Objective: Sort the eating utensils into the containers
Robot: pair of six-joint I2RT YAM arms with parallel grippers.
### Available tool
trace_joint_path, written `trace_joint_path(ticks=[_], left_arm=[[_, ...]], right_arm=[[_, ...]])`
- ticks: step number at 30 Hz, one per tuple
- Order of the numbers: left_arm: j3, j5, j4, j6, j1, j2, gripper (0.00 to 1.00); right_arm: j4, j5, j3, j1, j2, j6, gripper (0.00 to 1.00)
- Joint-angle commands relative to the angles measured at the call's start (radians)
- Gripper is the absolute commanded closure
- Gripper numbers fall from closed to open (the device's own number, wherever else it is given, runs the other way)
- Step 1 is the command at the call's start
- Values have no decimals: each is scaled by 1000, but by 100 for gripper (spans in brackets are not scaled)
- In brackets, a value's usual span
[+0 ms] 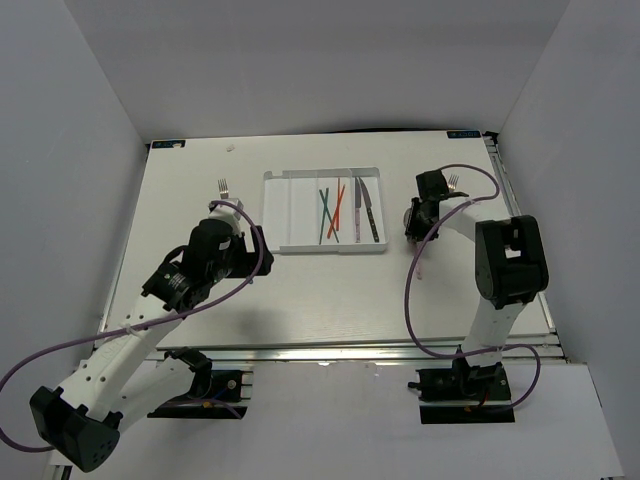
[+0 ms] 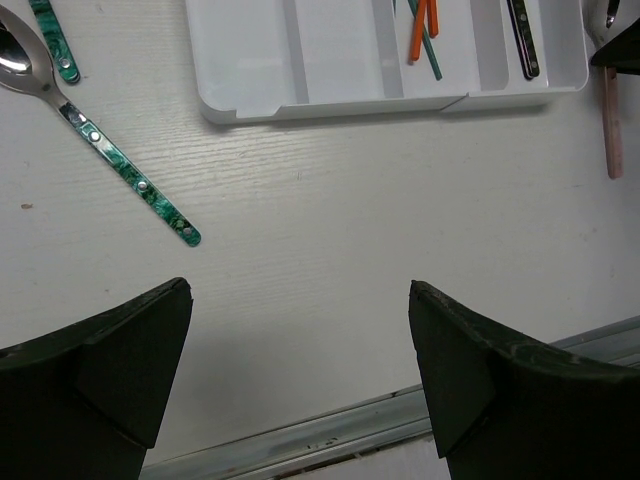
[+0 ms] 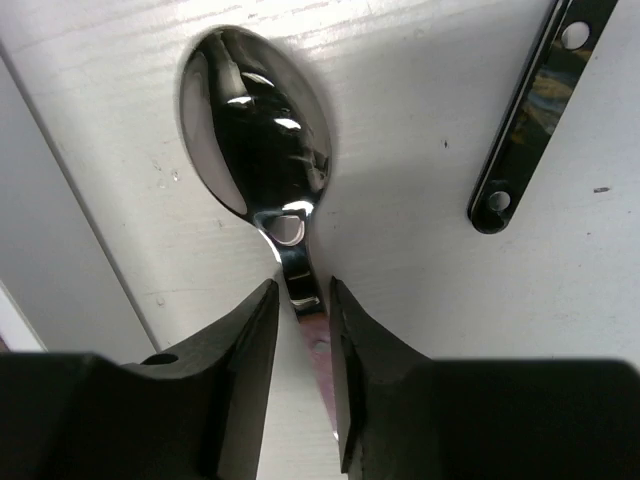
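On the white table [image 1: 330,300], upper centre, chopsticks [image 1: 331,210] and a knife [image 1: 370,215] are held in the tray's [image 1: 280,212] right compartments. At centre right a spoon [image 3: 255,130] lies between the right gripper's fingers; the left gripper [image 2: 300,370] is spread apart.

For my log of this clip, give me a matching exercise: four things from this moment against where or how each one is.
1 orange-red chopsticks
2 teal-handled spoon
3 pink-handled spoon
4 left pincer

A open, above the table
B inside the white tray
C lying on the table beside the tray
D between the right pincer's fingers

Pairs: 1-B, 2-C, 3-D, 4-A
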Motion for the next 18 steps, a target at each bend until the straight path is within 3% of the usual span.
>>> trace_joint_path(ticks=[1,9,14,15,16,18], left_arm=[[2,19,18,-1,-3,-2,2],[-3,21,24,-3,-1,4,2],[-3,44,55,-30,-1,7,2],[-9,68,67,-41,-1,10,2],[-15,84,82,-67,-3,22,2],[-27,124,148,-101,-3,36,2]], right_arm=[[-96,16,-74,-8,6,-53,63],[-106,28,-131,-3,-66,-81,62],[-113,55,-157,4,-72,-98,80],[-112,31,-155,3,-60,-99,84],[-110,14,-152,4,-52,-102,95],[-103,-52,-149,4,-54,-102,100]])
